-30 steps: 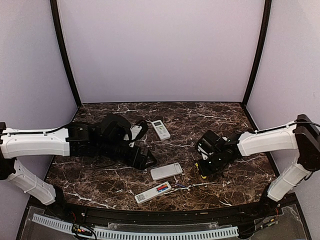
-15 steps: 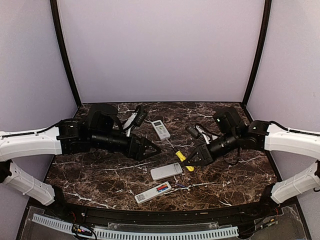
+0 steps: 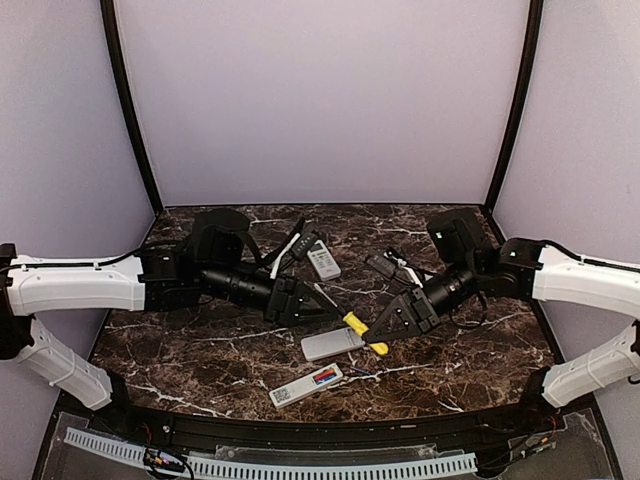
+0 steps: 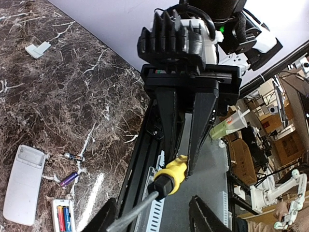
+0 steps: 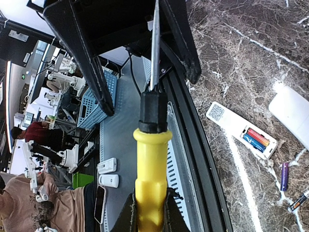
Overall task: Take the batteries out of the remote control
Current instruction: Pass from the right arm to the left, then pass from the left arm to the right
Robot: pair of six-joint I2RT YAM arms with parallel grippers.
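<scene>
Batteries in the remote: I see red and blue batteries sitting in the open slot of the open remote. It lies on the table, closest to the arm bases.
Loose batteries: A purple battery and a dark battery lie on the table just beside the open remote. They are a little apart from each other.
Other remotes: A closed white remote lies just behind the open one. A third remote lies farther back.
Cover: A small white cover lies well apart from all of this, off at the right side of the table.
Screwdriver: The yellow-handled screwdriver is up off the table between my two arms. Its metal end points toward the left arm.
Right gripper: My right gripper squeezes the yellow handle tight.
Left gripper: My left gripper has one finger on each side of the metal shaft. I see a gap on both sides, so it grips nothing.
</scene>
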